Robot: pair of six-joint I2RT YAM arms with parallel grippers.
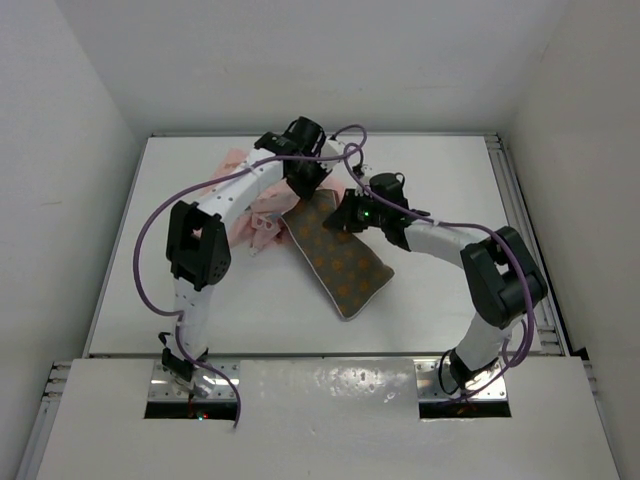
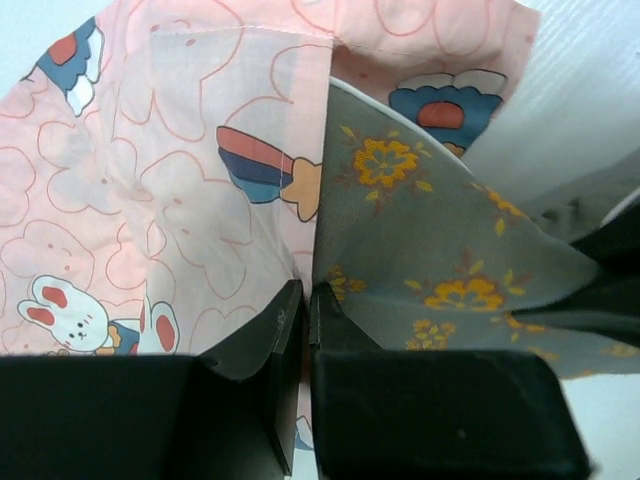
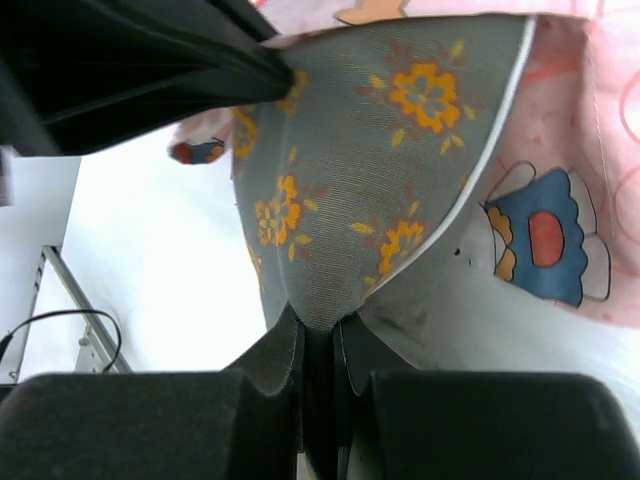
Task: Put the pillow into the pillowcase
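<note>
Holding the pillowcase (image 2: 150,200) by its hem, my left gripper (image 2: 305,300) has its jaws pressed together on the pink cloth, I think to keep the mouth lifted. My right gripper (image 3: 318,330) pinches the pillow (image 1: 340,262) at its far corner, aimed at that opening. Most of the pillow lies outside, diagonal on the table (image 1: 450,170).

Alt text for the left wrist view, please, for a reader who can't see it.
The left gripper is shut on the edge of the pink pillowcase, right beside the grey, orange-flowered pillow. The right gripper pinches the pillow at the frame's right edge.
</note>
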